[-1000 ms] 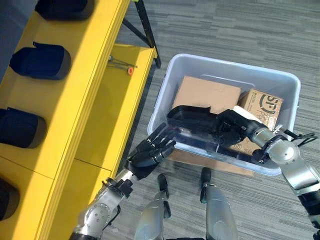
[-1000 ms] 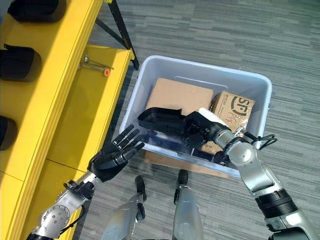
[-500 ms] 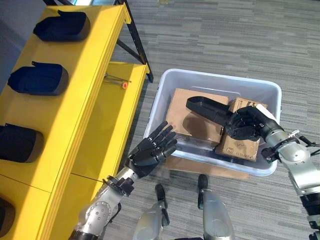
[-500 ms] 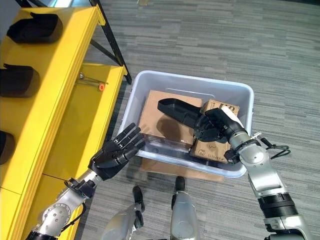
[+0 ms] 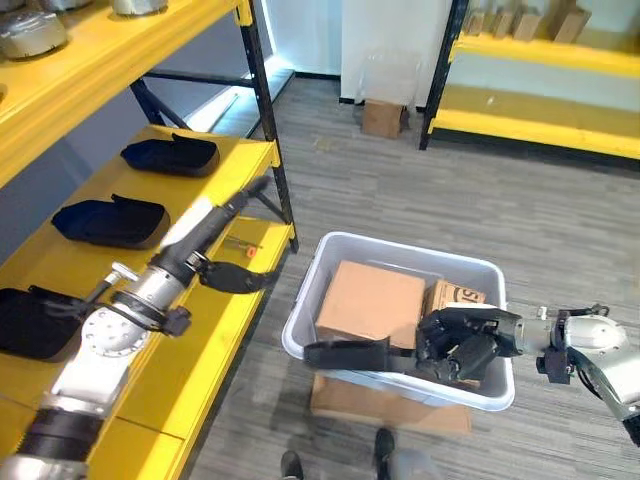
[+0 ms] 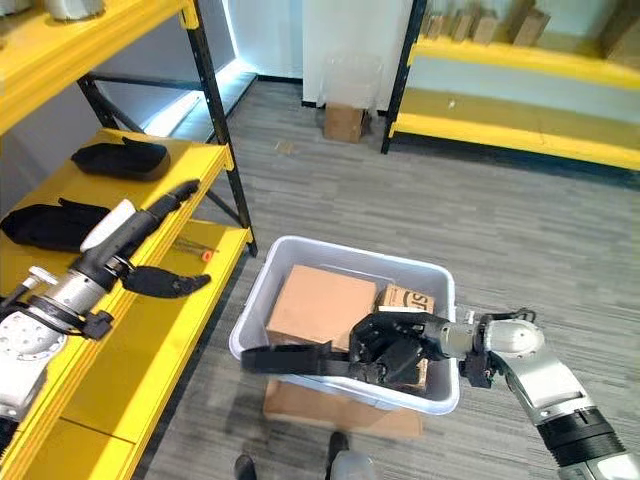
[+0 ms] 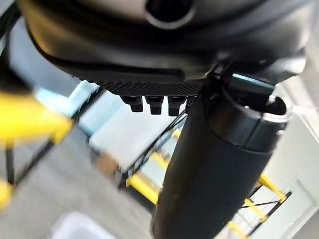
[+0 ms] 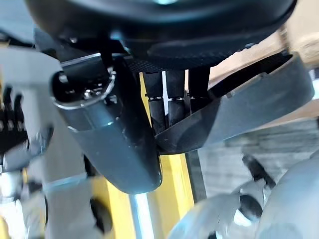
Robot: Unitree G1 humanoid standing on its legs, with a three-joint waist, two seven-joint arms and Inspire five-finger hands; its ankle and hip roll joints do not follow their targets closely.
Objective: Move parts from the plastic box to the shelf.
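- Since the earlier frames, the camera has tilted up, and the left arm has risen from beside the box (image 5: 330, 262) to reach out over the shelf (image 5: 200, 330).
- Right hand (image 5: 460, 342): fingers curled round one end of a long black part (image 5: 350, 354), above the box at its near side.
- Black part: held over the box's near rim, its free end over the corner nearest the shelf. It was over the cartons half a second ago.
- Left hand (image 6: 165, 200): fingers straight and open, empty, above the shelf's lower level.
- Box: pale plastic, on the floor just beside the shelf. It holds a large carton (image 5: 372, 303) and a smaller printed carton (image 5: 458, 295) on the side away from the shelf.
- Shelf: yellow, with black parts (image 5: 110, 222) in a row on the middle level, beside the left arm.
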